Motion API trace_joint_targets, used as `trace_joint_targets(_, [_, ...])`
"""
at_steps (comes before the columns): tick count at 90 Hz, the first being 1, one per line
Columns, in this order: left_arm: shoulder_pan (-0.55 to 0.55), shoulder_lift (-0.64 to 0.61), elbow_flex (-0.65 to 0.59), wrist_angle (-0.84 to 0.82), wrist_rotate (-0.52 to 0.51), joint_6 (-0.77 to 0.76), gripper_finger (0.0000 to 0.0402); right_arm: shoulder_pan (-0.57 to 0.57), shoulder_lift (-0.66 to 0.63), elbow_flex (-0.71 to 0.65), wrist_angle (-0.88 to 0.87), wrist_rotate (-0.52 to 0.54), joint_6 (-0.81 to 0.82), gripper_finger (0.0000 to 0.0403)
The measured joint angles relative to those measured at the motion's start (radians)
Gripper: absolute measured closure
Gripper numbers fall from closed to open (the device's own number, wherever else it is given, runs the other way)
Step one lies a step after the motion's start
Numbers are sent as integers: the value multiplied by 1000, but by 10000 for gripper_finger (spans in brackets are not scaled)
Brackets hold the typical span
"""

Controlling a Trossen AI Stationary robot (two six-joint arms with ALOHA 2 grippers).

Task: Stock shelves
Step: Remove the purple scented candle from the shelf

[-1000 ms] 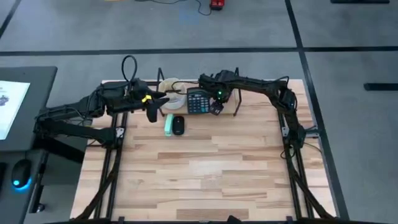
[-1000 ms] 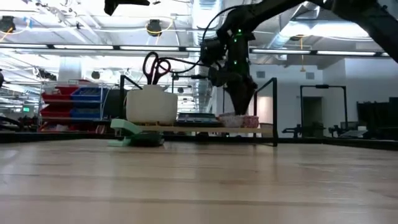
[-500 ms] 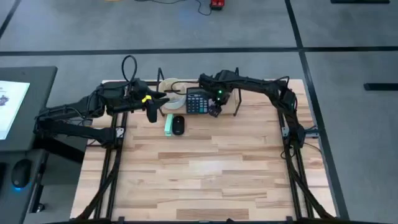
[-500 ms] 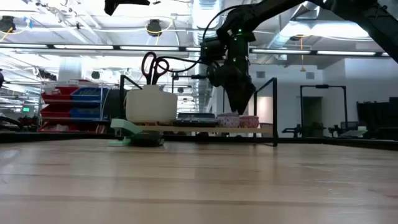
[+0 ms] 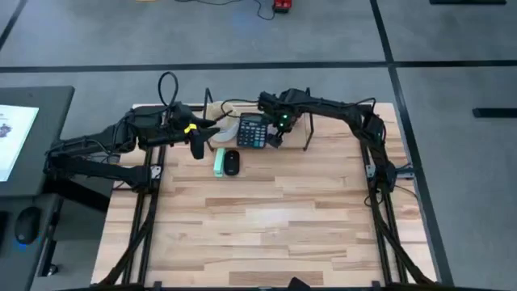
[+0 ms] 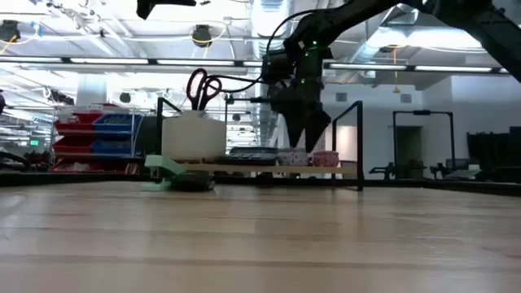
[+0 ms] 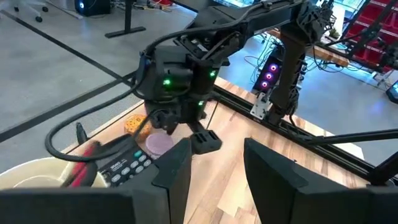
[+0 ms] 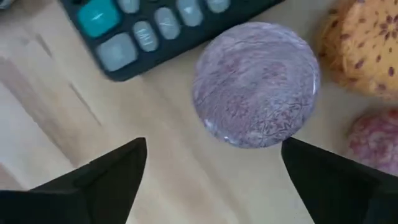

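The shelves (image 5: 296,139) are one low rack at the table's far middle; its plank (image 6: 269,168) carries a white cup (image 6: 194,137) with red-handled scissors (image 6: 200,85), a dark calculator (image 5: 252,129) and small patterned rolls. My right gripper (image 8: 212,146) hangs open just above the purple roll (image 8: 256,84), one finger on either side, touching nothing. The purple roll stands flat on the plank beside the calculator (image 8: 155,28). My left gripper (image 5: 198,151) waits left of the rack, open and with nothing between its fingers (image 7: 217,155).
An orange roll (image 8: 364,43) and a pink roll (image 8: 373,140) sit on the plank close to the purple one. A green stapler (image 5: 218,162) and a black mouse (image 5: 232,162) lie on the table just before the rack. The table's near half is bare wood (image 5: 266,226).
My right gripper has opened and let go of the purple roll, which now stands on the rack's plank. The gripper has risen a little and drifted slightly toward the table's left edge.
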Motion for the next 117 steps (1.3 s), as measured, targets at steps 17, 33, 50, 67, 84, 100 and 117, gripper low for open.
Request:
trace_joint_targets(17, [0, 0, 0, 1, 0, 0, 276, -5, 0, -4, -5, 42, -8, 39])
trace_joint_targets(33, [0, 0, 0, 2, 0, 0, 276, -2, -1, -4, -57, 68, 19, 39])
trace_joint_targets(50, [0, 0, 0, 2, 0, 0, 276, -2, -3, 40, -104, 68, 22, 55])
trace_joint_targets(67, [0, 0, 0, 2, -2, 0, 276, -2, -3, 75, -68, 66, 9, 123])
trace_joint_targets(84, [0, 0, 0, 2, -6, 0, 276, -2, -3, 75, -24, 63, 10, 235])
trace_joint_targets(100, [0, 0, 0, 2, -6, 0, 276, -2, -3, 75, 23, 5, 11, 353])
trace_joint_targets(117, [0, 0, 0, 2, -9, 0, 276, -8, -1, 45, 85, 2, 36, 394])
